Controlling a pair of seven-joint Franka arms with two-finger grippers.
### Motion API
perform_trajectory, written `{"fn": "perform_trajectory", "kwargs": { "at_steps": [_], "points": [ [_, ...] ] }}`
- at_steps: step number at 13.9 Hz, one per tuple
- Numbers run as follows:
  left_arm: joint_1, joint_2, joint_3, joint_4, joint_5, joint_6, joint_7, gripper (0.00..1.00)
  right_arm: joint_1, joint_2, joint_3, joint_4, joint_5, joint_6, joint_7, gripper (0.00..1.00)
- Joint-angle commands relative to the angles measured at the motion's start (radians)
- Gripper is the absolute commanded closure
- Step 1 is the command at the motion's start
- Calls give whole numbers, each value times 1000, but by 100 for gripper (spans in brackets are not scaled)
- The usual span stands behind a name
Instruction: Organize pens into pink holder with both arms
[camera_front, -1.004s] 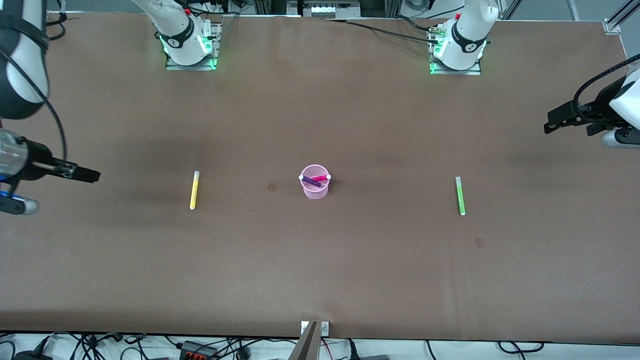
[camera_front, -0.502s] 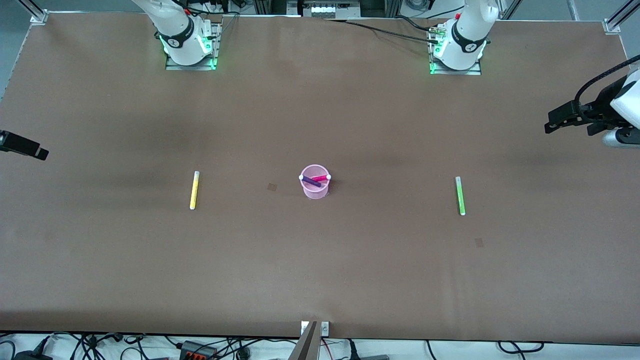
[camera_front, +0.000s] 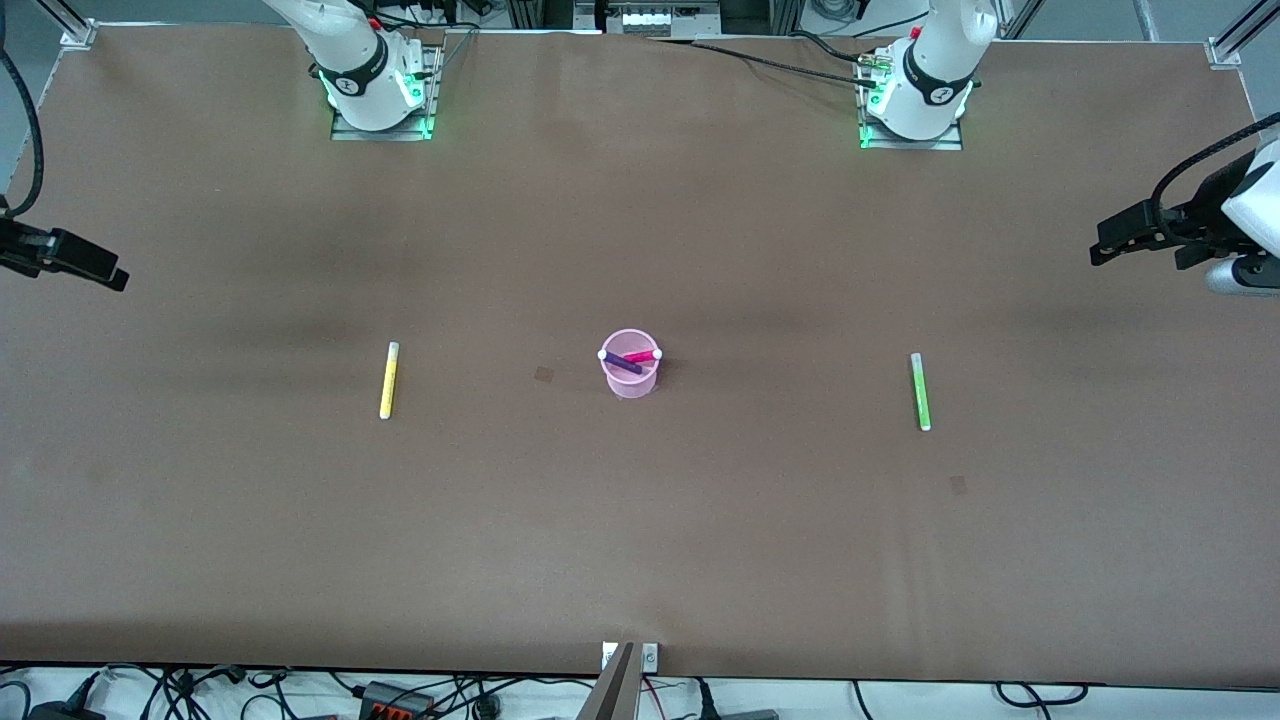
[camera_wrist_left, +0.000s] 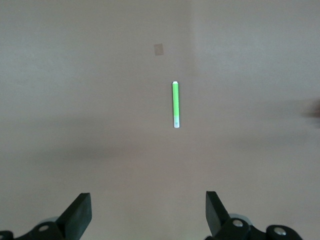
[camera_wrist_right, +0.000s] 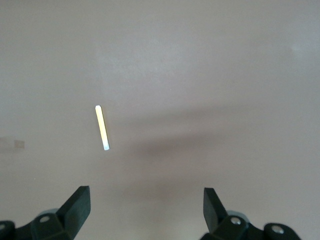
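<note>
Green pen (camera_front: 919, 391) and yellow pen (camera_front: 388, 380) lie lengthwise toward camera (both jaws open).

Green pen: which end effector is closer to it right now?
Left. The left end effector is open over the table's left-arm end, with the green pen in its wrist view. The right end effector, also open, is up at the right-arm end, past the yellow pen.
</note>
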Motion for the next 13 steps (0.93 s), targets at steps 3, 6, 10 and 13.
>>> {"fn": "perform_trajectory", "kwargs": {
  "at_steps": [3, 6, 10, 13],
  "points": [
    [2, -7, -3, 13, 17, -14, 20, 0, -1, -85, 2, -122, -17, 44, -76, 0],
    [0, -7, -3, 14, 17, -16, 19, 0, -1, -108, 2, -171, -14, 82, -90, 0],
    [0, -7, -3, 14, 15, -16, 17, 0, -1, -108, 2, -165, -15, 65, -137, 0],
    [0, -6, -3, 16, 15, -17, 16, 0, -1, -108, 2, -152, -9, 67, -140, 0]
  ]
}}
